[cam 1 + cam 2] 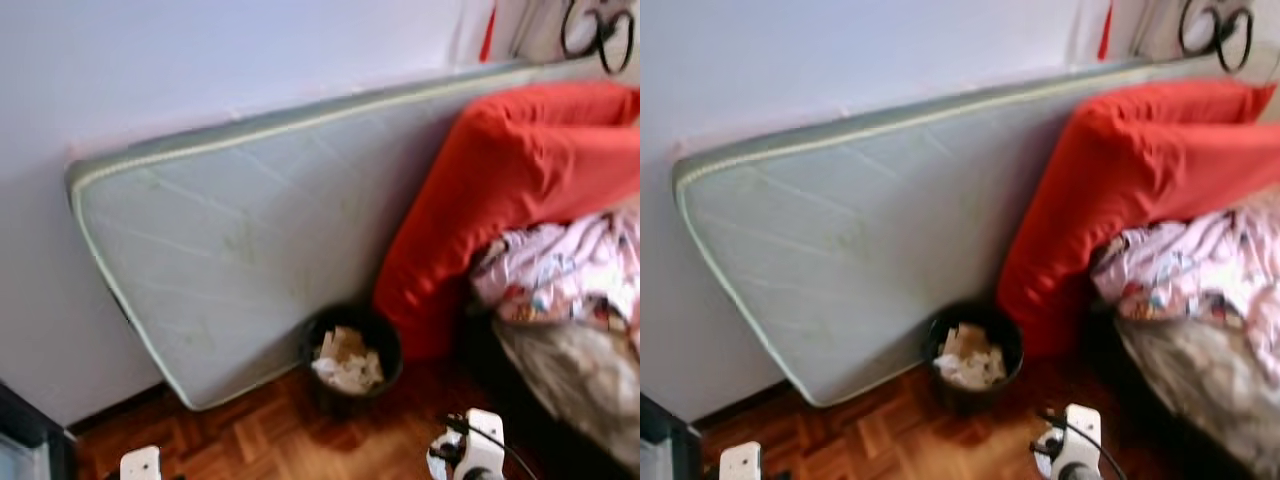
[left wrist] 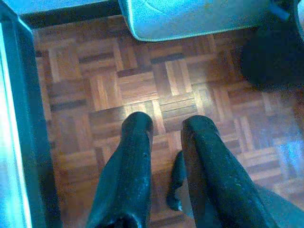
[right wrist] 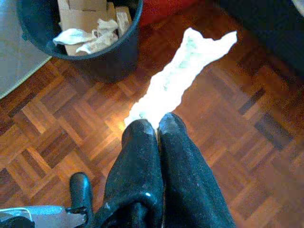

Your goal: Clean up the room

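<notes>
Right gripper [image 3: 157, 127] is clamped on a white tissue [image 3: 183, 78], held above the parquet floor [image 3: 57, 118] near the black bin [image 1: 352, 358]. Left gripper [image 2: 166, 128] is parted, empty. A mattress [image 1: 250, 230] and red cushion [image 1: 500, 190] flank the bin.

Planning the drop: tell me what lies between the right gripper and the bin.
Only bare parquet floor separates the right gripper, shut on a white tissue, from the black bin, in the right wrist view.

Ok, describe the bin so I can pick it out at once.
Find the grey mattress leaning against the wall. At its lower right corner, beside the red cushion, a bin stands on the parquet floor. It is the one round black thing there, with cardboard and crumpled paper inside.
</notes>
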`<state>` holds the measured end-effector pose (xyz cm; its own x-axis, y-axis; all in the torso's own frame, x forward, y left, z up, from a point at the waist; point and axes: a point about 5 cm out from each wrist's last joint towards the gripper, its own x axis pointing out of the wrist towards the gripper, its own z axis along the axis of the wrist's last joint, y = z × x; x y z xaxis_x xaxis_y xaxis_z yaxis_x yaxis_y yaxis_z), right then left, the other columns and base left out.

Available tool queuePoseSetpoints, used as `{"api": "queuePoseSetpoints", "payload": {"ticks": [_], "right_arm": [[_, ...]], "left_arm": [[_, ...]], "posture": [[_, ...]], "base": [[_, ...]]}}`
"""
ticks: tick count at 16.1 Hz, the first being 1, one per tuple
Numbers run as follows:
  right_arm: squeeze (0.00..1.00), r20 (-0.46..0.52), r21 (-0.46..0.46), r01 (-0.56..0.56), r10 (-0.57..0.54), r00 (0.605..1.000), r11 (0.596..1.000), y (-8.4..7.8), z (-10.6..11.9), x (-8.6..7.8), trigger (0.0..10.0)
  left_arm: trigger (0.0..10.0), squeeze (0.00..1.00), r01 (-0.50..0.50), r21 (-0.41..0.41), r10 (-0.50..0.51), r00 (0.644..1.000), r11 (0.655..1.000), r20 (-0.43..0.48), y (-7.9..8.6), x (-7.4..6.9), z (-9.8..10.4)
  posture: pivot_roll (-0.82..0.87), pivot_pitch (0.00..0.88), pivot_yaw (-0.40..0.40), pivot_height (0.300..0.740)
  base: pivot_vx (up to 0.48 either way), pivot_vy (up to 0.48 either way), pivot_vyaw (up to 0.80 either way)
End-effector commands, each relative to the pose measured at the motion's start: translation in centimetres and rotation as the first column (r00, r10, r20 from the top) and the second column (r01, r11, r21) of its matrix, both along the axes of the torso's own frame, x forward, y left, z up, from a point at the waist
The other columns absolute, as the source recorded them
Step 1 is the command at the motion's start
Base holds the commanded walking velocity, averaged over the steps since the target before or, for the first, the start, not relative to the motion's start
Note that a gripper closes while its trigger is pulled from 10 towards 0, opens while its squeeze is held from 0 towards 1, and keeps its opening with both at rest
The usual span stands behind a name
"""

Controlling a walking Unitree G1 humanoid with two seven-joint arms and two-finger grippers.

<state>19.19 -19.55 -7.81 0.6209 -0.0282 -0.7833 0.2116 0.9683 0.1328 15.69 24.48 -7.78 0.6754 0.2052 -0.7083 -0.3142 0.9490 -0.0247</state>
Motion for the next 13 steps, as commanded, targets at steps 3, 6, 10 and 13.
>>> {"api": "queuePoseSetpoints", "payload": {"ticks": [3, 6, 10, 13], "right_arm": [[0.0, -0.021, -0.013, -0.003, 0.003, 1.0, 1.0, -0.51, -0.29, -0.74, 10.0], [0.0, -0.018, -0.027, -0.015, 0.015, 1.0, 1.0, -0.56, -0.29, -0.8, 10.0], [0.0, -0.004, 0.007, 0.025, -0.025, 1.0, 1.0, -0.44, -0.28, -0.78, 10.0], [0.0, 0.002, 0.003, 0.02, -0.02, 1.0, 1.0, -0.45, -0.19, -0.6, 10.0]], "left_arm": [[10.0, 0.0, 0.014, -0.017, -0.015, 1.0, 1.0, -0.018, -0.52, -0.21, -0.28], [10.0, 0.0, 0.009, -0.017, -0.01, 0.999, 1.0, -0.043, -0.41, -0.76, -0.53], [10.0, 0.0, -0.001, -0.017, 0.0, 0.999, 1.0, -0.047, -0.22, -0.81, -0.52], [10.0, 0.0, -0.01, -0.019, 0.009, 0.999, 1.0, -0.045, -0.15, -0.69, -0.47]], "posture": [[0.12, 0.0, -0.022, 0.74], [0.12, 0.0, -0.021, 0.74], [0.12, 0.0, -0.031, 0.74], [0.12, 0.0, -0.039, 0.74]], "base": [[0.0, 0.0, 0.0], [0.0, 0.0, 0.53], [0.0, 0.0, 0.4], [0.0, 0.0, 0.0]]}}
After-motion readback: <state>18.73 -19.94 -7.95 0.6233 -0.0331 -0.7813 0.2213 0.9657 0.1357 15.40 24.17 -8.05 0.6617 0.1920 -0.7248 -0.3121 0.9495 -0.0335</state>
